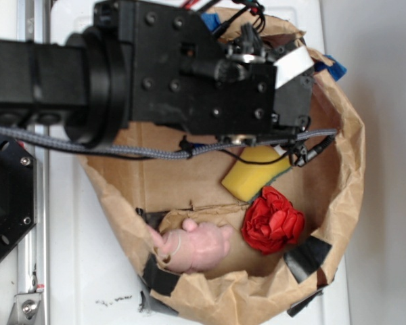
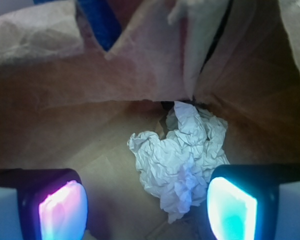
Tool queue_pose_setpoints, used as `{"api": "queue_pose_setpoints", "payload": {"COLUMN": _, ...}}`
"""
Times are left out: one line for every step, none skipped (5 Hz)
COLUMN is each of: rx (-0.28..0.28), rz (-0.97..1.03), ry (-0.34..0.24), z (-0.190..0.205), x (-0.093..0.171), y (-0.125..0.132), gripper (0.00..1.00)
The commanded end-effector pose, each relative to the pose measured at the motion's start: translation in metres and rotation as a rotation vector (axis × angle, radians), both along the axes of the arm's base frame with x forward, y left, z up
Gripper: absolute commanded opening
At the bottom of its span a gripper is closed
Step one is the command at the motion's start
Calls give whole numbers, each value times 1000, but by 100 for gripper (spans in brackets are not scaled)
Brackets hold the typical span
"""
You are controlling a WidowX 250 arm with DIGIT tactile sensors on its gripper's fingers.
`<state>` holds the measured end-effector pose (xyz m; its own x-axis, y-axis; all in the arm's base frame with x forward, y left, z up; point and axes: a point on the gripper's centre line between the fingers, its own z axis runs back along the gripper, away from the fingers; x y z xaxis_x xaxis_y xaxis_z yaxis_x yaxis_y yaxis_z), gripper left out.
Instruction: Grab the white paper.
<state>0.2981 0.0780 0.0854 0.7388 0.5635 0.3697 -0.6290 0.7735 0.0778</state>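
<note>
Item: crumpled, wrinkled white paper wad (image 2: 182,155) on the floor of the brown paper bag (image 2: 65,100), lying mostly toward the right pad of the spread-apart pincer (image 2: 147,207); step: approach, seemingly not yet touching; next: descend, centre, close.

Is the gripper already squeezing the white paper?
No. In the wrist view the gripper is open, its pads spread wide, and the white paper lies loose on the bag floor between them.
</note>
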Motion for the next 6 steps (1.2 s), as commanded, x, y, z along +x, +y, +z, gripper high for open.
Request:
{"api": "queue_pose_setpoints", "payload": {"rx": 46, "rz": 44, "ry": -74, "z": 14, "x": -10, "y": 23, "gripper": 100}}
{"api": "queue_pose_setpoints", "payload": {"rx": 51, "rz": 39, "ry": -49, "z": 2, "x": -13, "y": 29, "gripper": 100}}
{"api": "queue_pose_setpoints", "payload": {"rx": 46, "rz": 44, "ry": -26, "z": -8, "x": -5, "y": 36, "gripper": 100}}
{"api": "queue_pose_setpoints", "payload": {"rx": 40, "rz": 41, "ry": 43, "z": -26, "x": 6, "y": 43, "gripper": 100}}
{"api": "queue_pose_setpoints", "payload": {"rx": 42, "rz": 6, "ry": 56, "z": -30, "x": 8, "y": 36, "gripper": 100}}
{"api": "queue_pose_setpoints", "payload": {"rx": 47, "rz": -13, "ry": 68, "z": -33, "x": 8, "y": 32, "gripper": 100}}
